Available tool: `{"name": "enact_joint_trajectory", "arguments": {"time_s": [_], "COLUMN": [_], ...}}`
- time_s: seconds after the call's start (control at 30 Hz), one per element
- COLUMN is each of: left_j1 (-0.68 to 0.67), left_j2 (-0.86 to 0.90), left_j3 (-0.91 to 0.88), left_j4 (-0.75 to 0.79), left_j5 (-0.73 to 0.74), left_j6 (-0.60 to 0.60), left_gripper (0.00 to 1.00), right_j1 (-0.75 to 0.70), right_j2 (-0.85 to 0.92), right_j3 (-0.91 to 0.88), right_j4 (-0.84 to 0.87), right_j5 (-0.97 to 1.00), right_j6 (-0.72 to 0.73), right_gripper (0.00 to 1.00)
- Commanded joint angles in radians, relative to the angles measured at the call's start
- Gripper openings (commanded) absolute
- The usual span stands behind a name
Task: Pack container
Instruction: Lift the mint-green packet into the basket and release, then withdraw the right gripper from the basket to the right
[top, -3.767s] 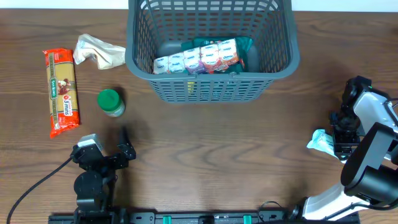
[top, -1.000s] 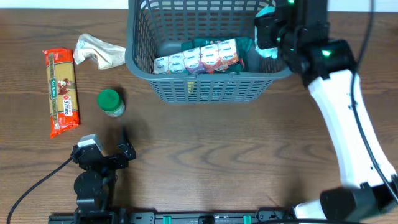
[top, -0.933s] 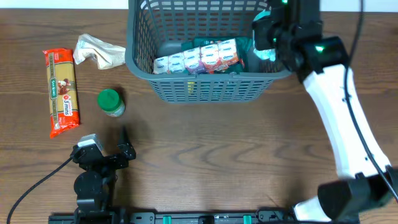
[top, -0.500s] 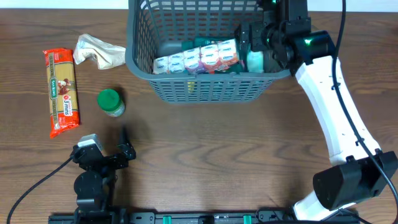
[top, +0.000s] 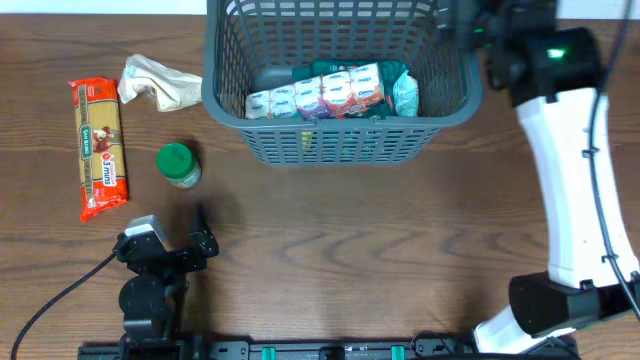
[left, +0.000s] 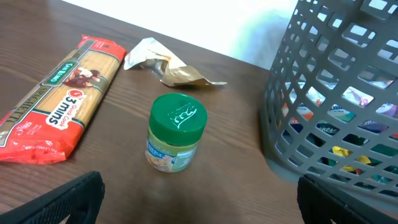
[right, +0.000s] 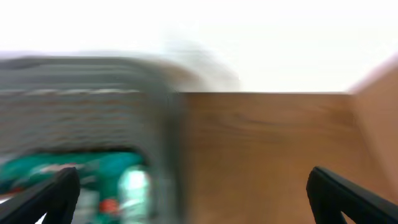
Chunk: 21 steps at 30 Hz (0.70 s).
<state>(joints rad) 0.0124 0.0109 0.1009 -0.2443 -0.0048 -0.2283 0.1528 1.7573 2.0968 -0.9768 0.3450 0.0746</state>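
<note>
Container sits upper centre of overhead frame. Inside I see a row of small cartons and a teal pouch. R gripper: jaws apart, nothing held, by its upper-right corner; wrist view blurred. L gripper: jaws apart, lower left, facing green-lid jar. Pasta pkt far left.

Grey-blue slotted container, green-capped jar, red pasta packet.

Red spaghetti packet printed "3 mins", green-lidded jar label unreadable
</note>
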Motion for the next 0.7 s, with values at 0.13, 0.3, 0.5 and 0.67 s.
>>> {"name": "enact_joint_trajectory", "arguments": {"time_s": [0.13, 0.3, 0.5, 0.67], "left_j1": [0.005, 0.005, 0.005, 0.005], "left_j2": [-0.006, -0.006, -0.006, -0.006], "left_j3": [-0.024, -0.024, -0.024, -0.024], "left_j4": [-0.008, -0.008, -0.008, -0.008], "left_j5": [-0.008, -0.008, -0.008, -0.008], "left_j6": [0.017, 0.017, 0.017, 0.017], "left_gripper": [0.99, 0.99, 0.99, 0.99], "right_j1": [-0.218, -0.353, -0.428, -0.436], "right_j2": [-0.016, -0.016, -0.016, -0.016], "right_j3": [0.031, 0.031, 0.031, 0.031], "right_j4": [-0.095, -0.105, -0.105, -0.106], "right_j5": [0.167, 0.152, 0.11, 0.11], "right_j6": [0.079, 0.089, 0.089, 0.089], "right_gripper": [0.99, 0.99, 0.99, 0.99]}}
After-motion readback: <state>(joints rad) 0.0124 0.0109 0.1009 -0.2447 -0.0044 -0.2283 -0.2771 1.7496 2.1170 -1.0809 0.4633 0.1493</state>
